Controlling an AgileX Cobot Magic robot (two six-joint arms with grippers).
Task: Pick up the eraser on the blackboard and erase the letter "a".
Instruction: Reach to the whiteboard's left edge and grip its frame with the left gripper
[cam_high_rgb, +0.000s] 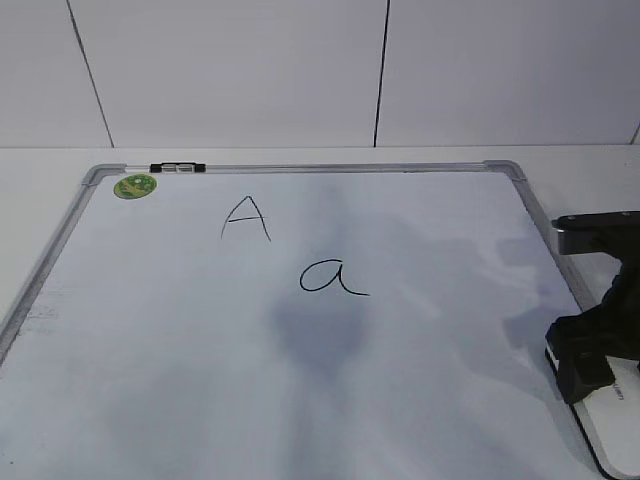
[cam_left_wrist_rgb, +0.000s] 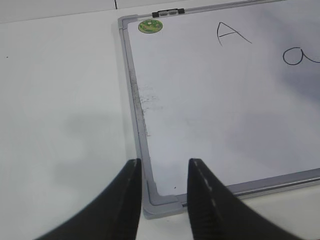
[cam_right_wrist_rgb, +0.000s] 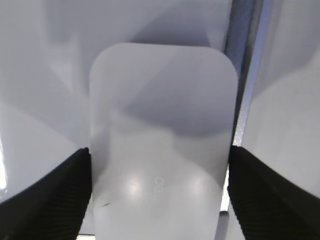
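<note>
The blackboard (cam_high_rgb: 150, 330) lies flat on the table, with the letter "a" (cam_high_rgb: 330, 277) near its middle. The letter is also partly seen at the right edge of the left wrist view (cam_left_wrist_rgb: 300, 55). The white eraser (cam_high_rgb: 615, 420) lies at the board's right edge near the frame. My right gripper (cam_high_rgb: 585, 375) is down over it. In the right wrist view the two fingers (cam_right_wrist_rgb: 160, 170) are at both long sides of the eraser (cam_right_wrist_rgb: 162, 110). My left gripper (cam_left_wrist_rgb: 164, 167) is open and empty above the board's near left corner (cam_left_wrist_rgb: 165, 205).
A capital "A" (cam_high_rgb: 246, 217) is written up and left of the "a". A round green sticker (cam_high_rgb: 135, 186) and a black-and-silver clip (cam_high_rgb: 177, 168) sit at the board's far left corner. White table (cam_left_wrist_rgb: 60, 100) surrounds the board, with a white wall behind.
</note>
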